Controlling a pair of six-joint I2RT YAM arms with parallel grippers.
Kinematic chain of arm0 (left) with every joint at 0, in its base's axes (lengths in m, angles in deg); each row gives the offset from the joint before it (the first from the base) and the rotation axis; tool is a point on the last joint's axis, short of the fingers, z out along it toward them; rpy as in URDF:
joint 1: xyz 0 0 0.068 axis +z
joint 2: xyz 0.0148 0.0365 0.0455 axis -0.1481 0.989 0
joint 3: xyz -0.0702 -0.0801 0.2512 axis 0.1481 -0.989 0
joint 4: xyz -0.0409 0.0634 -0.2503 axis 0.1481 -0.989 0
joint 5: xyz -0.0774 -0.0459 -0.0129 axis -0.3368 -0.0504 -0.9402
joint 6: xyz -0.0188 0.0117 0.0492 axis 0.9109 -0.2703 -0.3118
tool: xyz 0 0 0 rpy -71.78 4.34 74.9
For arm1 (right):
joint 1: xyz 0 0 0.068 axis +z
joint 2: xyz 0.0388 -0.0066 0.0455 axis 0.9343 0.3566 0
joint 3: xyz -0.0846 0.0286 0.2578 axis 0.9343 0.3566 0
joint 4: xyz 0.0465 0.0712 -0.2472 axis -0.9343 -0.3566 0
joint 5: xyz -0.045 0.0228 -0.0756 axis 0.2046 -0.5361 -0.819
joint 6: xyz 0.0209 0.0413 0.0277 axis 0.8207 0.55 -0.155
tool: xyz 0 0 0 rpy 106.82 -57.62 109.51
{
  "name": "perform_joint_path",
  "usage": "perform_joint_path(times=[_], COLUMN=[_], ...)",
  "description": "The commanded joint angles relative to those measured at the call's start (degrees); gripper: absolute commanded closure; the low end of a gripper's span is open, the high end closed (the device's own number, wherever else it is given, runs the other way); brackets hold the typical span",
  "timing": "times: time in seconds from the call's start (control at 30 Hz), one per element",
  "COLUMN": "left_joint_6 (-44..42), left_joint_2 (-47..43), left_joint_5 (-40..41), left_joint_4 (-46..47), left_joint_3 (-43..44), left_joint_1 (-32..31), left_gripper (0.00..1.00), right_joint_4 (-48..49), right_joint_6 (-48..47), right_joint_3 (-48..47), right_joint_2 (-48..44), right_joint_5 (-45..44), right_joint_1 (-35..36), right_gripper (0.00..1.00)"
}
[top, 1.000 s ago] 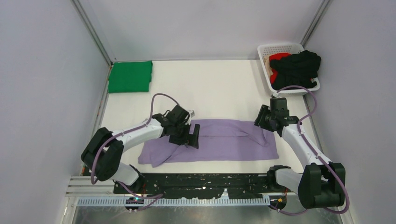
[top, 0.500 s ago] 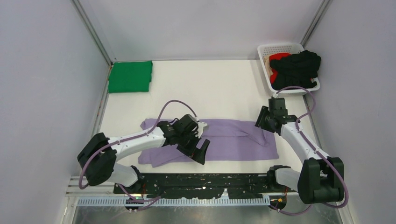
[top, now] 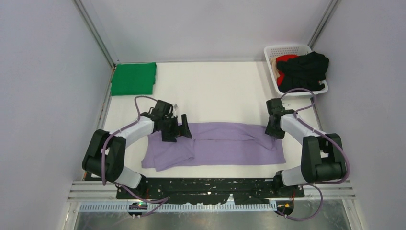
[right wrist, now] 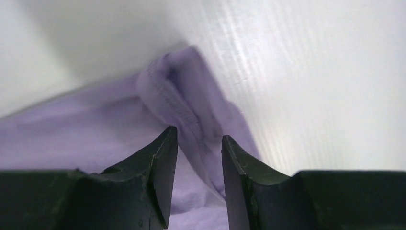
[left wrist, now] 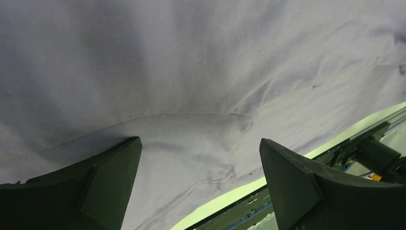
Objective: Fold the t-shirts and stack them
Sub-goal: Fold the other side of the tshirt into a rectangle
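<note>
Table [top: 220, 91] white, walls [top: 210, 28] grey; lavender shirt [top: 225, 146] spread; left claw [left wrist: 200, 141] wide, right claw [right wrist: 199, 133] slightly apart.

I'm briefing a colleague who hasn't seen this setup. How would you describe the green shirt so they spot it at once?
Start at the white table and go to its far left corner. The green t-shirt lies there folded into a flat rectangle; the lavender t-shirt lies spread mid-table, and the black t-shirt and red t-shirt are heaped in the basket.
</note>
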Motion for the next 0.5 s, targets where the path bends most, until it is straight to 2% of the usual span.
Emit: perform_joint_path(times=[0.0,0.13,0.27,0.47], left_joint_6=[1.99,1.78,1.74,2.82], left_joint_2=[3.47,6.48,7.68,13.35], left_joint_5=[-2.09,-1.99,-0.36,2.42], left_joint_4=[2.45,0.98,0.13,-2.08], left_joint_3=[-1.14,-0.28,1.81,12.96], left_joint_1=[3.30,6.37,8.98,10.36], left_gripper=[0.01,0.00,0.00,0.00], right_joint_4=[-2.74,-1.99,0.77,6.41], right_joint_6=[3.07,3.38,2.80,0.35], right_joint_3=[-2.02,-1.97,-1.20,-0.20], right_joint_2=[-0.19,-0.86,-1.38,-1.48], right_joint_5=[-8.34,-6.32,2.92,15.65], right_joint_1=[-4.78,-12.96,-19.72,-21.84], right_gripper=[0.59,0.61,0.61,0.61])
